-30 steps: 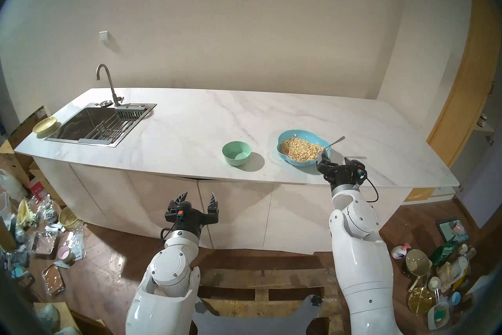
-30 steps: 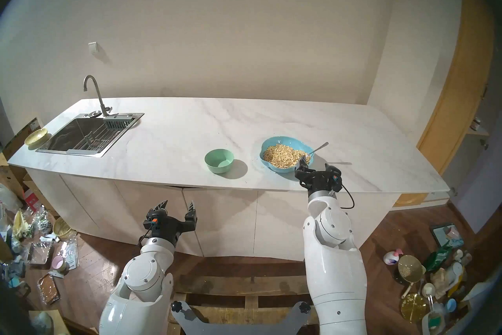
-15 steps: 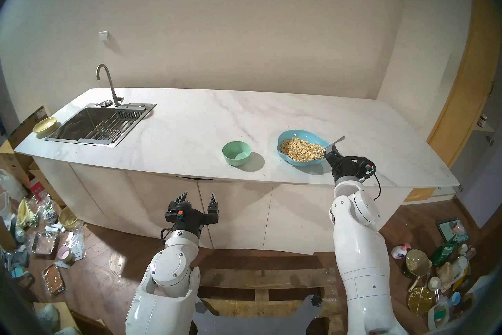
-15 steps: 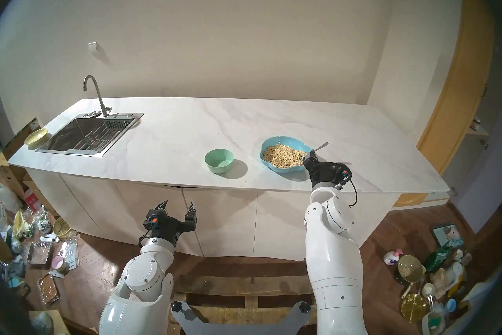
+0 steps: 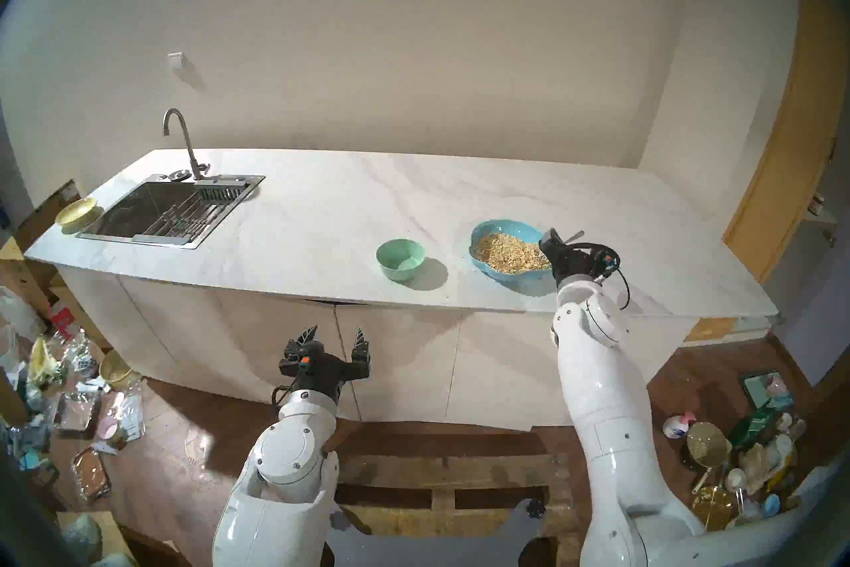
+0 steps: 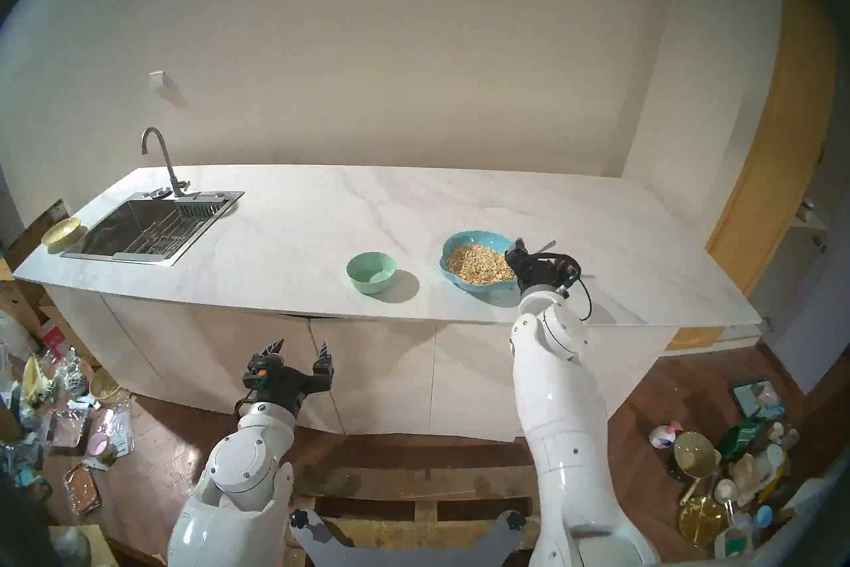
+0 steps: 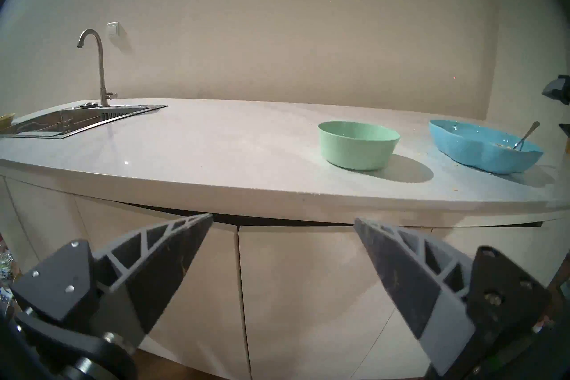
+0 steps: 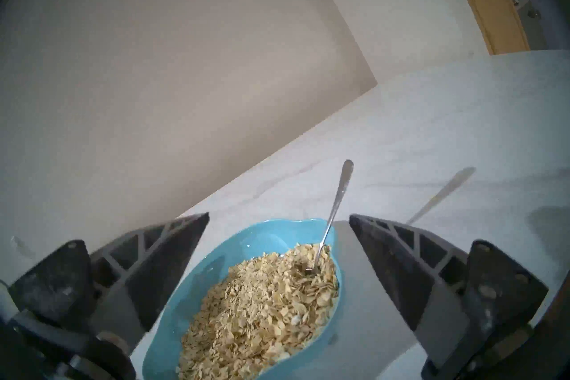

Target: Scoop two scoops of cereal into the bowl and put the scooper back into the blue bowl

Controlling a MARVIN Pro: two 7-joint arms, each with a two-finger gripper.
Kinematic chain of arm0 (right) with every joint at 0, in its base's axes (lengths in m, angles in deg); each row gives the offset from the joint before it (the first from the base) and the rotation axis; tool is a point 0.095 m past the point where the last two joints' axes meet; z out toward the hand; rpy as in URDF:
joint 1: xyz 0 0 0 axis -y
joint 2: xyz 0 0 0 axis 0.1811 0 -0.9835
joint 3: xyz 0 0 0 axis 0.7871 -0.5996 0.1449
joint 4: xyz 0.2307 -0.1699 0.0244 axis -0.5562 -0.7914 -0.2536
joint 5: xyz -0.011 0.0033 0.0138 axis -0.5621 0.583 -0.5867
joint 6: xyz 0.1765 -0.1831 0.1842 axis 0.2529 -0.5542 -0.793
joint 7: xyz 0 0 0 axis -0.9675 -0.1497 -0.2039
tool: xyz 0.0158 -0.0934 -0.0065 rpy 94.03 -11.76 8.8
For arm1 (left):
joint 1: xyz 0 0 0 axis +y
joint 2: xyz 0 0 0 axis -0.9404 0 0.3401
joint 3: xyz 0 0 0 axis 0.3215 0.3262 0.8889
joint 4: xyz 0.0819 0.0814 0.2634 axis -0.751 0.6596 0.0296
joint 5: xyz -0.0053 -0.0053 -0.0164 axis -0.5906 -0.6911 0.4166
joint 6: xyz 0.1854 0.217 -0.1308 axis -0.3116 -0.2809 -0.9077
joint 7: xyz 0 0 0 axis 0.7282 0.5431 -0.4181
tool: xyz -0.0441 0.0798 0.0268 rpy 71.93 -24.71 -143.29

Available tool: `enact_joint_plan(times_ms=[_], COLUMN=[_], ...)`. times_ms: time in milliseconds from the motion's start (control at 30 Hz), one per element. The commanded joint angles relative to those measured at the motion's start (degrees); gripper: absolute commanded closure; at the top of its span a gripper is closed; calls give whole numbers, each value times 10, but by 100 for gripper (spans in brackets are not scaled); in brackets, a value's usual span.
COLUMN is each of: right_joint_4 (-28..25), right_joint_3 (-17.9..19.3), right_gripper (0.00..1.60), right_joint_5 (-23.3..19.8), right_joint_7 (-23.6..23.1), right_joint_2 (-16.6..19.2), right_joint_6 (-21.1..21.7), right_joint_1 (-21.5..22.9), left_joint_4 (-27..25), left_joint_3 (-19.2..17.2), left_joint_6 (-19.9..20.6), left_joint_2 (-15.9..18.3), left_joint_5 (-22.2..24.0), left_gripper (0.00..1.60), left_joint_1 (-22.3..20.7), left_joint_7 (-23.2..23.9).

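Plainly, the slim shiny silver metal spoon (image 8: 334,209), stiff, light and slippery, leans in the wide light-blue scalloped bowl (image 8: 262,236) near the table's (image 5: 322,202) front-right edge, its raised handle offering hold to the wide-open, empty right tool (image 8: 279,220).

Colours on the pale marbled desk (image 5: 322,211)

Mint-green bowl (image 5: 400,259); light-blue bowl (image 5: 499,226) with tan cereal (image 5: 508,253); silver scooper (image 8: 337,203); yellow-green dish (image 5: 77,211), frame's left.

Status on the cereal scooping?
Nothing done: the small mint-green bowl looks empty. In hand: the open right gripper hovers over the silver spoon standing in the oat flakes of the scalloped light-blue bowl. Left: grasp, both scoops, spoon return.
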Motion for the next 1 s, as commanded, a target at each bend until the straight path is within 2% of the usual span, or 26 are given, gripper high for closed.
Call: enact_joint_plan(times_ms=[0, 500, 900, 967], right_joint_4=[-11, 19, 97, 125], right_joint_3=[-7, -3, 8, 3], right_gripper=[0, 0, 0, 0], right_joint_5=[7, 9, 6, 16], right_joint_7=[-22, -40, -65, -74], right_joint_2=[8, 27, 43, 54], right_joint_6=[-24, -38, -55, -61], right_joint_1=[13, 32, 67, 82], left_joint_4=[-14, -14, -14, -14], left_joint_3=[1, 1, 1, 1], left_joint_6=[-3, -3, -3, -3], left_joint_2=[0, 0, 0, 0], left_joint_5=[1, 1, 1, 1], left_gripper=[0, 0, 0, 0], left_joint_1=[-2, -2, -2, -2], left_joint_7=[2, 2, 2, 2])
